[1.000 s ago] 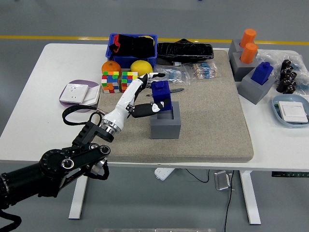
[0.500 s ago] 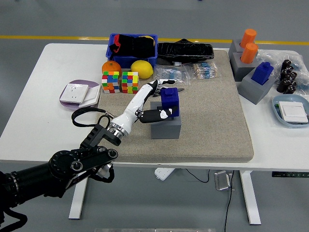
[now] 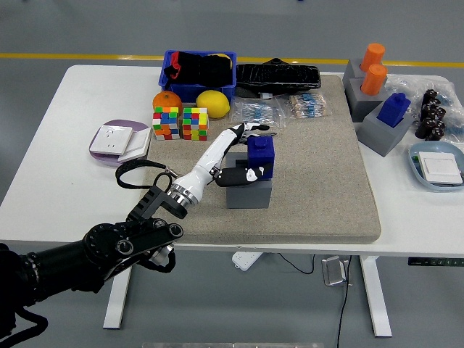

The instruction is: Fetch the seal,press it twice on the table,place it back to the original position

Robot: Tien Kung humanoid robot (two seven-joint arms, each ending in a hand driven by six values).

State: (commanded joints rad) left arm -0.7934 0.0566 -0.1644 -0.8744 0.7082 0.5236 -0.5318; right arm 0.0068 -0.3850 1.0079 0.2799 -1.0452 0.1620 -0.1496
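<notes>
The blue seal [image 3: 261, 156] is upright in my left hand [image 3: 252, 152]. White fingers reach behind its far side, and the black thumb presses its near face. It stands over the right part of its grey base block [image 3: 249, 194], which rests on the grey mat [image 3: 319, 196]. Whether it is seated in the block's socket or held just above it, I cannot tell. My left arm comes in from the lower left. My right arm is out of the picture.
Two puzzle cubes [image 3: 180, 122], an orange [image 3: 166, 100], a lemon [image 3: 212, 102] and a blue bin [image 3: 174, 65] lie behind the hand. At the right stand more grey blocks with orange seals [image 3: 373, 69] and a blue seal [image 3: 395, 109]. A purple plate [image 3: 109, 151] sits left.
My left hand has carried the blue seal to the right and slightly down, from the base block's left side to over its right part. The arm has followed it in.
</notes>
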